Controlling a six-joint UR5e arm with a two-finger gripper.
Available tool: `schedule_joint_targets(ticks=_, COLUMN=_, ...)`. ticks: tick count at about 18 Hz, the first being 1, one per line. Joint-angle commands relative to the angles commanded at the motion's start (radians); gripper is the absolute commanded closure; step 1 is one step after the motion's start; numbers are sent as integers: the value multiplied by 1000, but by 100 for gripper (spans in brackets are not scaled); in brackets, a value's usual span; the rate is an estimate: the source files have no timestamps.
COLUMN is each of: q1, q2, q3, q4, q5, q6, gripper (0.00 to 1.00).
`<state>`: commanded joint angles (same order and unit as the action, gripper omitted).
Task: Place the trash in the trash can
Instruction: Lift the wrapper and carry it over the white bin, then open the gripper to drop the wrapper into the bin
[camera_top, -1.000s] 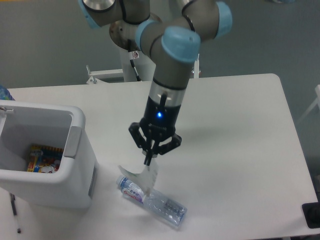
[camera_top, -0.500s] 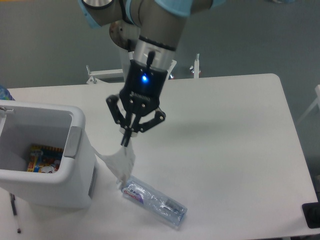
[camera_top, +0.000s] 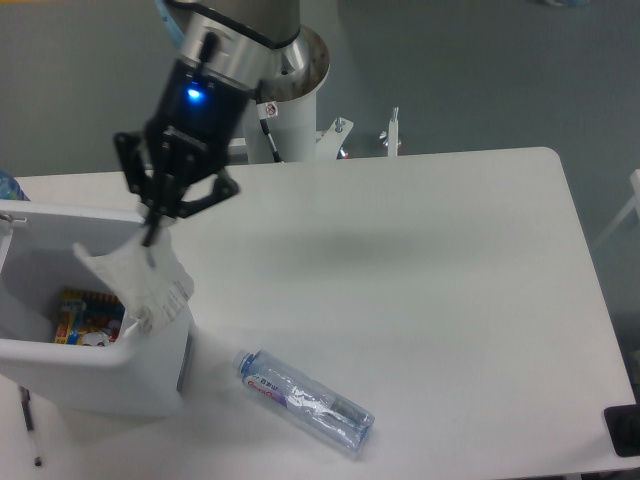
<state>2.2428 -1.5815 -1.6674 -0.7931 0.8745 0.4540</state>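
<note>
- The hand (camera_top: 152, 236) hangs above the far right corner of the bin (camera_top: 60, 365), its two fingers pinched together on the top edge of the packet (camera_top: 140, 281).
- The packet dangles below the fingertips, whitish and crumpled, and its lower part hangs in front of the bin's right wall and rim. I cannot tell whether it touches the rim.
- The bin stands at the left end of the desk (camera_top: 430, 290), open at the top, with a grey tab on its right side partly hidden behind the packet.
- Inside the bin, low on the floor, lies a colourful wrapper (camera_top: 85, 318) in red and yellow.
- The bottle (camera_top: 303, 400) lies on its side on the desk, near the front edge and just right of the bin, apart from it. Its blue cap points toward the bin, and the red and blue label sits near that end.
- A blue light (camera_top: 193, 96) glows on the wrist above the hand.
</note>
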Motion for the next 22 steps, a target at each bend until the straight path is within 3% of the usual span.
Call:
schedule_joint_targets(ticks=5, q1=-17, q2=0, q3=0, q4=2, q5=-11, q6=-2, gripper=100)
schedule_joint_targets(ticks=8, q1=-19, q2=-2, q3=0, q4=2, q5=-12, q6=0, gripper=92)
schedule_joint_targets(ticks=9, q1=-19, q2=-3, q3=0, q4=2, q5=-12, q6=0, gripper=83)
schedule_joint_targets(ticks=11, q1=-26, q2=-8, q3=0, q4=2, q5=-12, q6=2, gripper=43)
schedule_joint_targets(ticks=12, q1=-26, q2=-9, q3=0, q4=2, q5=-12, q6=2, gripper=39)
schedule_joint_targets(ticks=13, q1=-26, q2=-9, q3=0, q4=2, q5=-12, q6=2, gripper=17)
schedule_joint_targets(ticks=14, q1=-26, q2=-9, q3=0, q4=2, q5=-11, q6=3, gripper=4)
schedule_joint_targets(ticks=16, q1=-26, q2=-9, q3=2, q4=2, q5=-11, q6=0, gripper=0)
schedule_joint_targets(ticks=22, q1=-28, q2=-12, q3=5, q4=2, q5=-11, q6=0, gripper=0)
